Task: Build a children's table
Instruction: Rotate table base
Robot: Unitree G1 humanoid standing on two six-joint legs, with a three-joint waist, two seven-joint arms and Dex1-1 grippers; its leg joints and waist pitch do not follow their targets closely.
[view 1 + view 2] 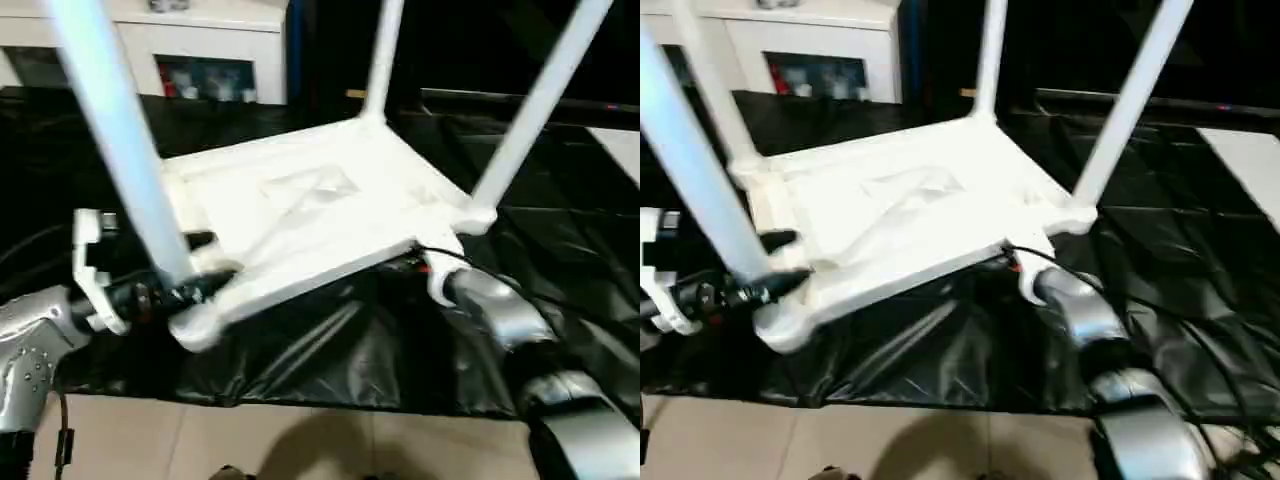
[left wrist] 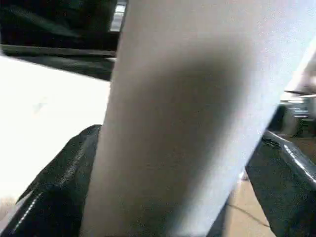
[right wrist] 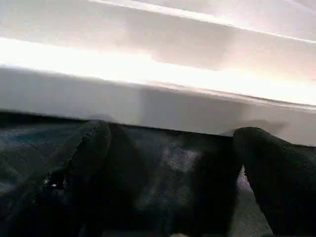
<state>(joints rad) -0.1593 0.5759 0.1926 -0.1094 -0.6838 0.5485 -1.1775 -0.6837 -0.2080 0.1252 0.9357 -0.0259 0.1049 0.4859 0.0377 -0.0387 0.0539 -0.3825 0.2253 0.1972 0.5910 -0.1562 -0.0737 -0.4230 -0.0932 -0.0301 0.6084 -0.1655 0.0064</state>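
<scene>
The white plastic rectangular tabletop point(image 1: 320, 215) lies underside up on the black-sheeted surface point(image 1: 300, 350), tilted. Four white tubular legs are seen socketed, including the nearest leg point(image 1: 120, 130). The left gripper point(image 1: 205, 262) has fingers apart around it; the right gripper point(image 3: 170, 173) is spread at the rim. Turning upright appears left.

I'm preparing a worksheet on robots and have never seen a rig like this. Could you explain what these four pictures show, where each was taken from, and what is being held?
A humanoid robot is assembling a children's table. Two pictures look down from its head; the other two come from cameras on its wrists. The white tabletop lies upside down on black sheeting, its legs pointing up. The left gripper straddles the nearest leg with its fingers open on either side. The right gripper, also open, reaches toward the tabletop's edge. Nothing is clamped. A white cabinet stands behind.
</scene>
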